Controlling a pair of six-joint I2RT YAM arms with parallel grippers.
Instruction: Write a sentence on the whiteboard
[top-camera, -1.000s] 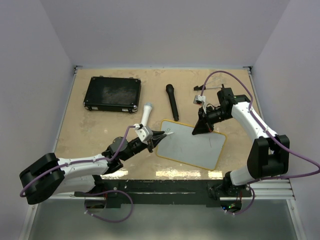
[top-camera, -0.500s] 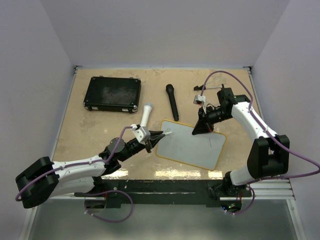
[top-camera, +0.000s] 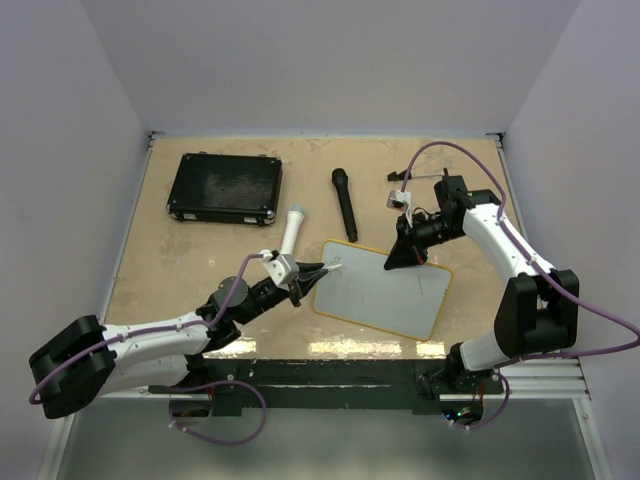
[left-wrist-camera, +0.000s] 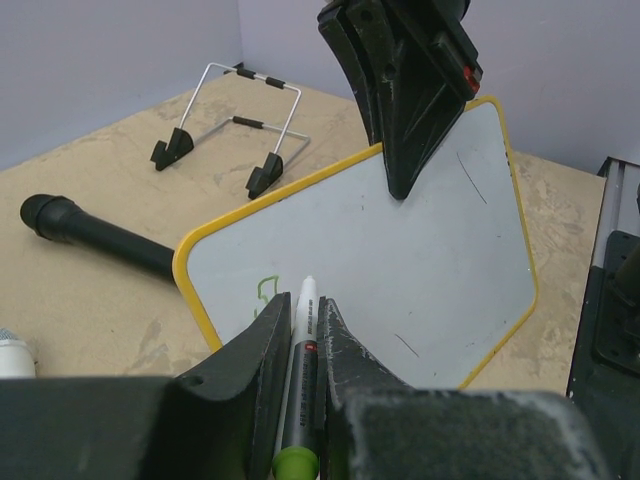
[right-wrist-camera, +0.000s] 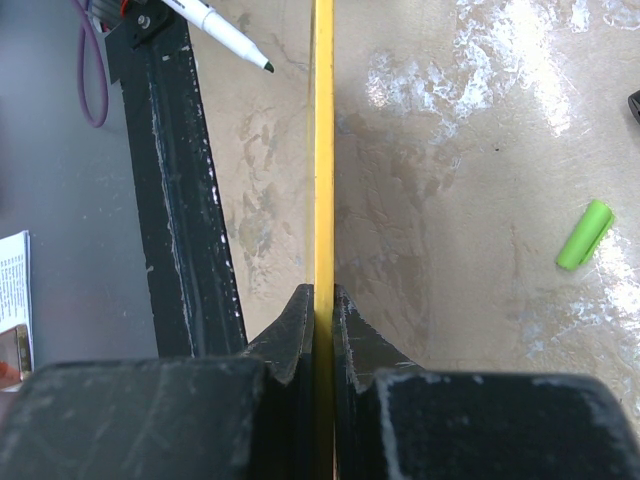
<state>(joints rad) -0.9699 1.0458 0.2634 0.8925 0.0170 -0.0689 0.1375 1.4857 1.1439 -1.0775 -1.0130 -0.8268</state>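
The whiteboard (top-camera: 385, 290) with a yellow rim is held tilted above the table. My right gripper (top-camera: 397, 260) is shut on its far rim, which shows as a yellow edge (right-wrist-camera: 323, 150) between the fingers. My left gripper (left-wrist-camera: 300, 305) is shut on a green-ended marker (left-wrist-camera: 300, 345), with its white tip over the board's left corner. A short green stroke (left-wrist-camera: 262, 290) lies just left of the tip and is the only green writing on the board (left-wrist-camera: 400, 260). The marker also shows in the top view (top-camera: 333, 268) and the right wrist view (right-wrist-camera: 225, 30).
A black case (top-camera: 224, 188) lies at the back left. A black microphone (top-camera: 345, 203) and a white microphone (top-camera: 292, 228) lie behind the board. A wire stand (left-wrist-camera: 230, 120) stands at the back. A green cap (right-wrist-camera: 584, 234) lies on the table.
My left wrist and arm have shifted slightly to the left, and the marker tip stays near the board's left corner. The right arm has not moved.
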